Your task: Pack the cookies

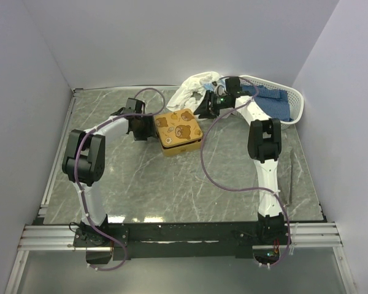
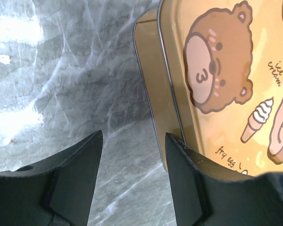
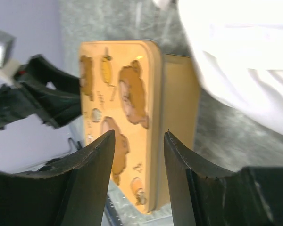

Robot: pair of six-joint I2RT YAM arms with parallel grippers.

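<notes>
Now tin (image 1: pixel 179 132) lidded (left tool (image 2: pixel 133 133) beside); basket (image 1: pixel 298 98) holds blue cloth (image 1: pixel 275 101).

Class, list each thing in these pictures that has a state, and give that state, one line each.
Tin: closed, lid on.
Left gripper: open, beside the tin.
Right gripper: open, on the tin's other side.
Basket: holds a blue cloth.
White cloth: crumpled, beside the basket.
Cookies: none in view.

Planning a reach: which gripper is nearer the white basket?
Right. The right gripper is between the tin and the white basket; the left gripper is beyond the tin.
</notes>
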